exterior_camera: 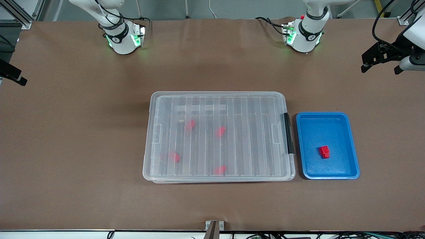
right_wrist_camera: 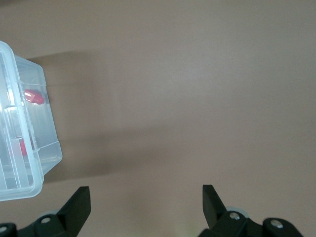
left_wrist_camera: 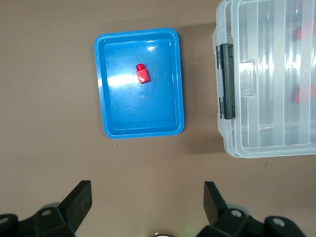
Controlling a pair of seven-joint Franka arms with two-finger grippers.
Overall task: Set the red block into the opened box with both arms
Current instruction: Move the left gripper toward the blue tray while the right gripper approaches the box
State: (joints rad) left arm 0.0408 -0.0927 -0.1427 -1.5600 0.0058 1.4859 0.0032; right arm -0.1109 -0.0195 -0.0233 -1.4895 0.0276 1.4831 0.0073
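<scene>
The red block (exterior_camera: pixel 324 151) sits alone in the blue tray (exterior_camera: pixel 352 146), just beside the box (exterior_camera: pixel 219 96) at its black handle (exterior_camera: pixel 287 137), and that ribbed lid is on with four red pieces underneath. Up at the table's ends both arms wait, left gripper (left_wrist_camera: pixel 148 207) and right gripper (right_wrist_camera: pixel 146 206) spread wide, holding nothing. The risk, I'd say: a clear lid lifted unevenly could drag the box into the tray.
</scene>
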